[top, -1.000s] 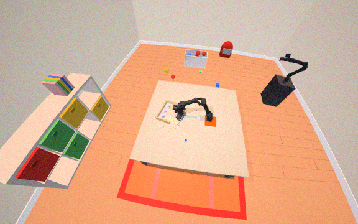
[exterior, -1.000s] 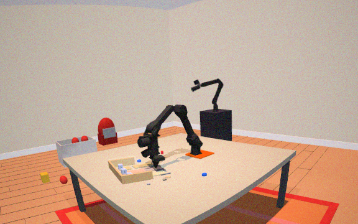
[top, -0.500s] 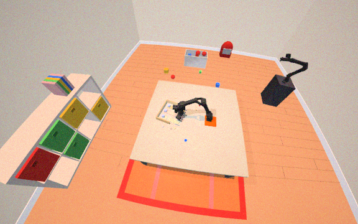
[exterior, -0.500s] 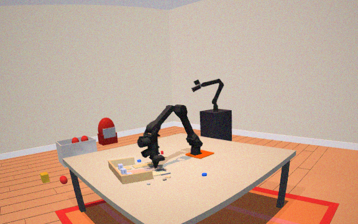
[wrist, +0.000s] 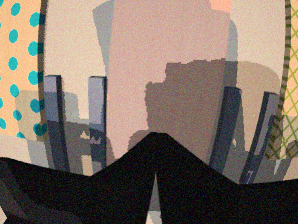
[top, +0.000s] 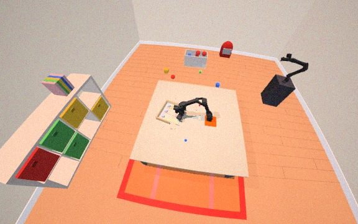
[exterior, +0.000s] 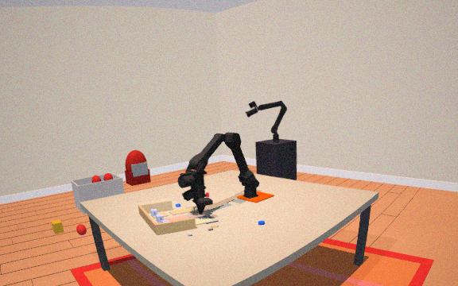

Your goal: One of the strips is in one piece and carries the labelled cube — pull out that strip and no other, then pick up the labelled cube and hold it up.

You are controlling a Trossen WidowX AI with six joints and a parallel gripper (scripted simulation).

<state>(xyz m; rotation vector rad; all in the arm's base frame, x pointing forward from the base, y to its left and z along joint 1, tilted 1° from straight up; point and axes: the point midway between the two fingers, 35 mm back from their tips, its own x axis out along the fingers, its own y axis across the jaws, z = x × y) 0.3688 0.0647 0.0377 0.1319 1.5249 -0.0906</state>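
My gripper point(top: 179, 118) point(exterior: 201, 211) point(wrist: 157, 140) is shut, with nothing seen between its fingers, low over the open side of the wooden tray point(top: 163, 121) point(exterior: 175, 227). In the wrist view a plain pink strip point(wrist: 135, 50) runs ahead of the fingertips, partly in shadow. A teal-dotted strip point(wrist: 23, 50) lies to its left and a green crosshatched strip point(wrist: 294, 60) to its right. Pale cubes stand in the tray: one cube point(top: 168, 106), another cube point(top: 166, 111) point(exterior: 153, 212) and a near cube point(top: 163, 116) point(exterior: 160, 218). Their labels are too small to read.
Dark upright bars, such as the left bar point(wrist: 53, 110) and the right bar point(wrist: 226, 125), stand beside the pink strip. A blue piece point(top: 185, 140) point(exterior: 261, 222) lies on the table. Small bits lie by the tray. The arm's base stands on an orange mat point(top: 211, 123) point(exterior: 266, 196).
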